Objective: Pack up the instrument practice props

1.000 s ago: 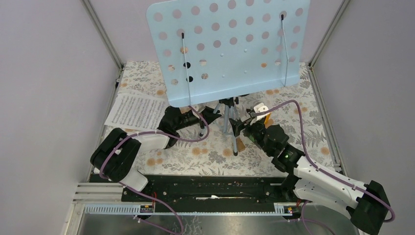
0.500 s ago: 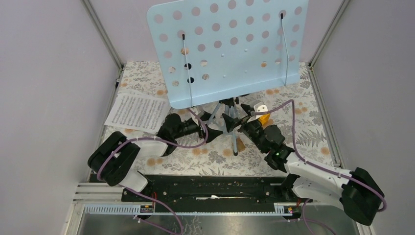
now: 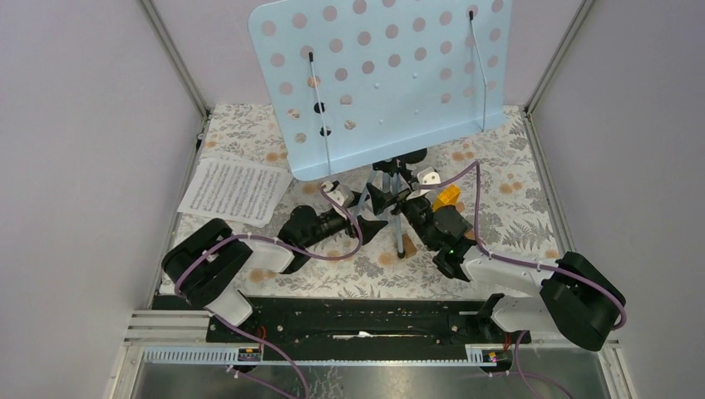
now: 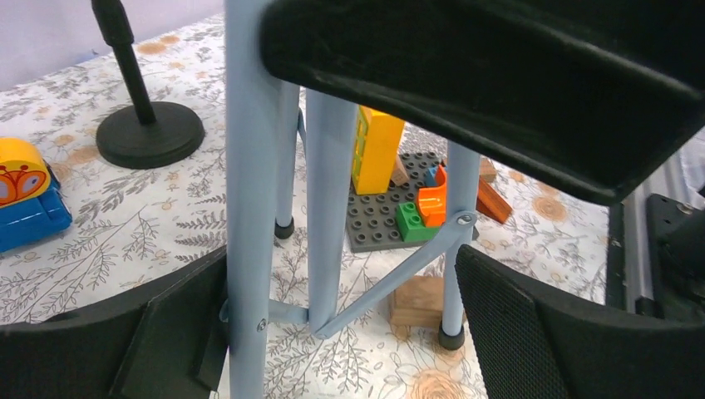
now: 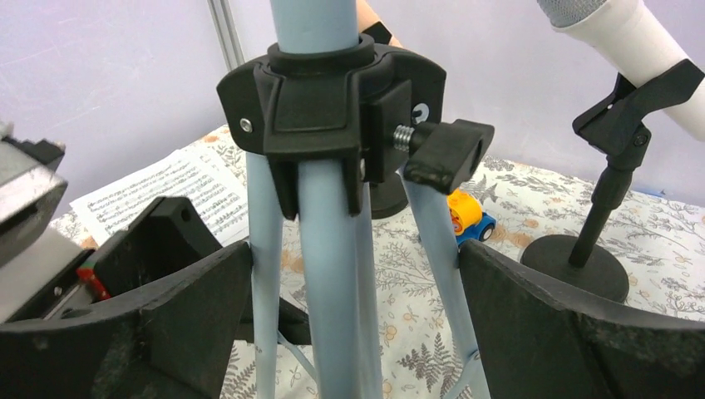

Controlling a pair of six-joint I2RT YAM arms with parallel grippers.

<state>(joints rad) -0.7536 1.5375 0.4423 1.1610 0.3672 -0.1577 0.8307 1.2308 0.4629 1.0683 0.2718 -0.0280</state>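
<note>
The light-blue perforated music rack (image 3: pixel 391 79) stands on its tripod legs (image 3: pixel 389 187) at mid table. My left gripper (image 3: pixel 374 214) is open and straddles the lower legs (image 4: pixel 332 208), its left finger against one leg. From the other side my right gripper (image 3: pixel 401 206) is open around the legs just below the black clamp collar (image 5: pixel 328 100), with both fingers close to the outer legs. White sheet-music pages (image 3: pixel 235 189) lie at the left. A white microphone (image 5: pixel 619 33) sits in a black round-based holder (image 5: pixel 578 262). A second black holder (image 4: pixel 150 133) shows in the right wrist view.
A grey plate with yellow, green and orange toy blocks (image 4: pixel 399 208) and a brown wooden block (image 4: pixel 420 299) lie right by the tripod feet. A yellow and blue toy car (image 5: pixel 467 218) sits behind. Grey enclosure walls (image 3: pixel 91 166) close in both sides.
The left gripper opened wide and both grippers moved in around the tripod legs from either side. The rack's panel has shifted slightly up and turned a little.
</note>
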